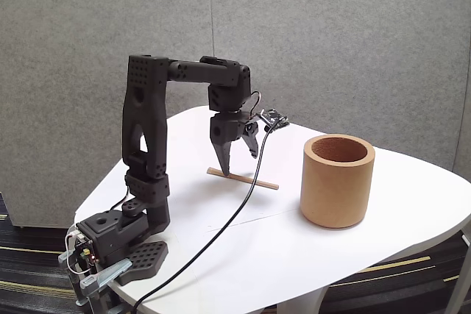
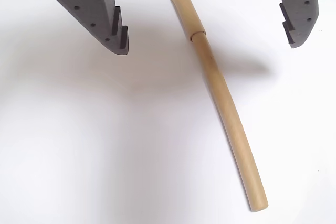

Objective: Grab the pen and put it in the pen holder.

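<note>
We see the black arm rising from its base, the upper link reaching level to the right in the fixed view, the wrist bent down. The tool points downward, its jaws spread wide apart in the wrist view, holding nothing.

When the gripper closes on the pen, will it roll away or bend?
The pen looks round and smooth, lying flat on the white table, so a one-sided nudge would probably roll it. It seems stiff and light, unlikely to bend. The open gripper straddles it, which should centre it.
</note>
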